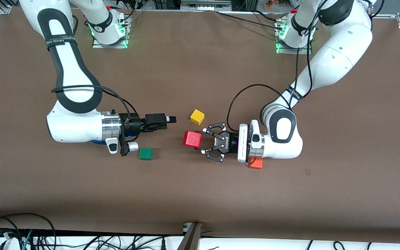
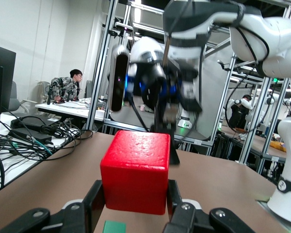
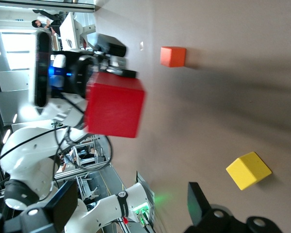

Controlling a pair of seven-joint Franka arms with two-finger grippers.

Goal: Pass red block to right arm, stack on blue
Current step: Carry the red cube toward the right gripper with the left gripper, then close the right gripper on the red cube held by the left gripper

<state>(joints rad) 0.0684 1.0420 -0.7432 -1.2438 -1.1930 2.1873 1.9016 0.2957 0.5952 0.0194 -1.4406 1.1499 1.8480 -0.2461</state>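
1. My left hand pinches the red block between its claw fingers, level above the brown counter near its middle.
2. My right hand faces it with a gap between them, fingers spread wide and holding nothing, over the counter toward the right arm's end.
3. Writing: a black strap on my right arm carries pale lettering I cannot read; small print on the left hand's black body is too fine to make out.
4. In the front view the yellow cube lies at about 12 o'clock from the red block; the green cube at about 8 o'clock; the orange cube peeks from under my left wrist.
5. A sliver of the blue shows under my right forearm in the front view only.
6. Only the wrist views show people at desks past the counter; only the right wrist view shows the orange cube whole.
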